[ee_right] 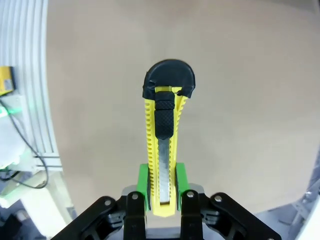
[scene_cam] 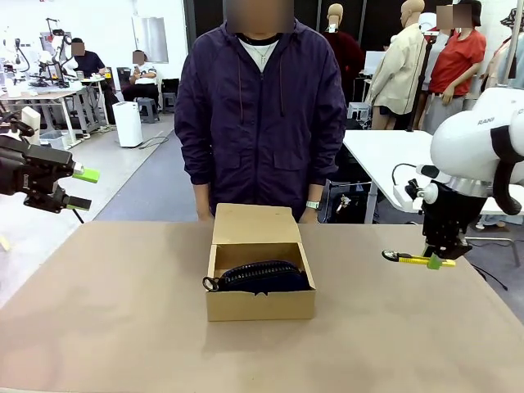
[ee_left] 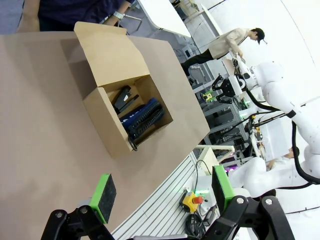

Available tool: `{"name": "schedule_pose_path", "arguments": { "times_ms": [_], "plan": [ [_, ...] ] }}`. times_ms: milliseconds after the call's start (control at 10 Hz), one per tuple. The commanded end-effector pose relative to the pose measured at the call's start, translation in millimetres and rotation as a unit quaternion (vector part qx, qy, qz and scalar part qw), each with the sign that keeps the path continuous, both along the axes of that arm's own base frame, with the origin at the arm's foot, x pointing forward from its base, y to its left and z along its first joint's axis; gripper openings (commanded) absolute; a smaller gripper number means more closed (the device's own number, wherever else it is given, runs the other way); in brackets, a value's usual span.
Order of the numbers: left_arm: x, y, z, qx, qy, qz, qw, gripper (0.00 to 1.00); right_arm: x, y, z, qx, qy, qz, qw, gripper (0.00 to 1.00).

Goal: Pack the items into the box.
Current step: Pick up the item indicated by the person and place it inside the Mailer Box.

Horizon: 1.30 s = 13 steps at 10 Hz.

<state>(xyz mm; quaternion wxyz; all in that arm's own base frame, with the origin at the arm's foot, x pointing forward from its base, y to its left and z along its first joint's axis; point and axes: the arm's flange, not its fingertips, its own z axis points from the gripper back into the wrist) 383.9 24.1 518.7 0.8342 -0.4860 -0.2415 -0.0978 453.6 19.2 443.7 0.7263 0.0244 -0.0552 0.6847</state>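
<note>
Front view: brown bench (scene_cam: 98, 327), open box (scene_cam: 260, 307) at its middle with lid flap back, pouch (scene_cam: 266, 277) and stapler (ee_left: 121, 96) lying inside. Last item in hand: knife (scene_cam: 409, 259) clamped in right pincer (scene_cam: 442, 260), raised well right of box. Left pincer (scene_cam: 84, 188) wide, empty, off to the side. Next, probably: carry across, lower beside pouch, release.

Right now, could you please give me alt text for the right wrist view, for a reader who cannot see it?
The right gripper is shut on a yellow-and-black utility knife, green pads clamping one end, its black-capped end pointing away above the brown table.
</note>
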Motion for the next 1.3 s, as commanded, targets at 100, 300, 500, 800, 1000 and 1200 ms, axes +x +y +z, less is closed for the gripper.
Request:
{"name": "schedule_pose_path", "arguments": {
  "times_ms": [100, 300, 500, 800, 1000, 1200],
  "plan": [
    [-1, 2, 1, 0.0, -0.001, -0.005, 1.0, 1.0, 36, 102, 45, -0.054, -0.074, 0.003, 0.996, 0.0],
    [-1, 2, 1, 0.0, -0.001, -0.005, 1.0, 1.0, 68, 182, 55, -0.073, -0.092, 0.041, 0.992, 0.0],
    [-1, 2, 1, 0.0, -0.001, -0.005, 1.0, 1.0, 81, 253, 48, -0.076, -0.115, 0.072, 0.988, 0.0],
    [-1, 2, 1, 0.0, -0.001, -0.005, 1.0, 1.0, 74, 321, 17, -0.084, -0.115, 0.115, 0.983, 0.0],
    [-1, 2, 1, 0.0, -0.001, -0.005, 1.0, 1.0, 59, 343, 0, -0.082, -0.095, 0.142, 0.982, 0.0],
    [-1, 2, 1, 0.0, -0.001, -0.005, 1.0, 1.0, 52, 348, -19, -0.083, -0.067, 0.148, 0.983, 0.0]
  ]
}}
